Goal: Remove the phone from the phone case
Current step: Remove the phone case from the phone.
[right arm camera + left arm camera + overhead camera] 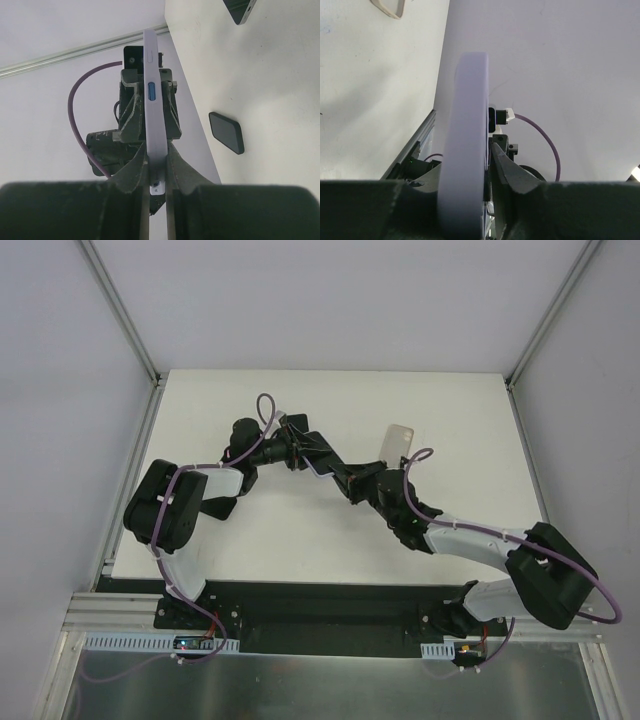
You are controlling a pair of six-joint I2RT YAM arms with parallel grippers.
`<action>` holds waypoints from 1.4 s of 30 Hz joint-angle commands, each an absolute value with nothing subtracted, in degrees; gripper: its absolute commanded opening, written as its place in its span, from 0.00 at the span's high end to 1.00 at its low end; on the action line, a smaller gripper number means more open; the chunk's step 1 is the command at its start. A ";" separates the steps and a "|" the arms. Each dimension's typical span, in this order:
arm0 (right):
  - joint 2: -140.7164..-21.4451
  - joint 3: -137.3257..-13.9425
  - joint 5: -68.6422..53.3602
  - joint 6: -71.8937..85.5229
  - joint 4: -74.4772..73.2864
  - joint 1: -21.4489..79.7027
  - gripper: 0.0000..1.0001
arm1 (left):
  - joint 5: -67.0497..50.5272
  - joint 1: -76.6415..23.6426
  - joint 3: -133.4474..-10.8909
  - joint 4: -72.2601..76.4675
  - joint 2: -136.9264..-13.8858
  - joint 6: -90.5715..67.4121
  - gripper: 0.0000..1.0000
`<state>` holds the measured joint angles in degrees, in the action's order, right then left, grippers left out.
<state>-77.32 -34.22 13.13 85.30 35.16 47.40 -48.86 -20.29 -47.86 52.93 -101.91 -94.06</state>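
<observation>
White matte table (250, 540), evenly lit, soft shadows only. Plain pale grey walls (330, 300) close it in on three sides, with aluminium frame posts (120, 310) rising from the far corners. Near edge: black mounting strip (330, 605), then a brushed metal sheet (320, 685).

White table (250, 540), matte and plain; a pale, flat, round-cornered piece (398, 440) lies on it right of centre, toward the far edge; a small black pad (226, 131) with rounded ends lies flat on the bare top; well apart from it, a dark slab (240, 10) with a pale rim, cut off by the frame; whether slab and pale piece are one thing cannot be told.
</observation>
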 commanded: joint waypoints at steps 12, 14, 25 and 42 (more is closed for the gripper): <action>-70.05 -31.20 20.65 83.59 37.62 47.46 0.99 | -49.92 -20.21 -48.16 59.33 -99.32 -94.48 0.58; -69.70 -31.55 21.27 83.24 36.66 47.46 0.99 | -49.92 -20.21 -48.08 59.33 -99.23 -94.40 0.60; -72.51 -36.56 13.81 80.25 33.58 47.29 0.99 | -52.47 -19.34 -50.80 60.28 -101.07 -94.22 1.00; -68.55 -37.18 -15.54 56.35 36.28 37.27 0.40 | -74.52 -10.99 -54.58 68.73 -98.27 -94.40 1.00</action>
<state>-70.15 -36.12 -4.69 65.12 30.22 39.51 -67.00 -10.37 -52.34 60.55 -102.04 -94.17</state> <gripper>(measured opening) 0.608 0.117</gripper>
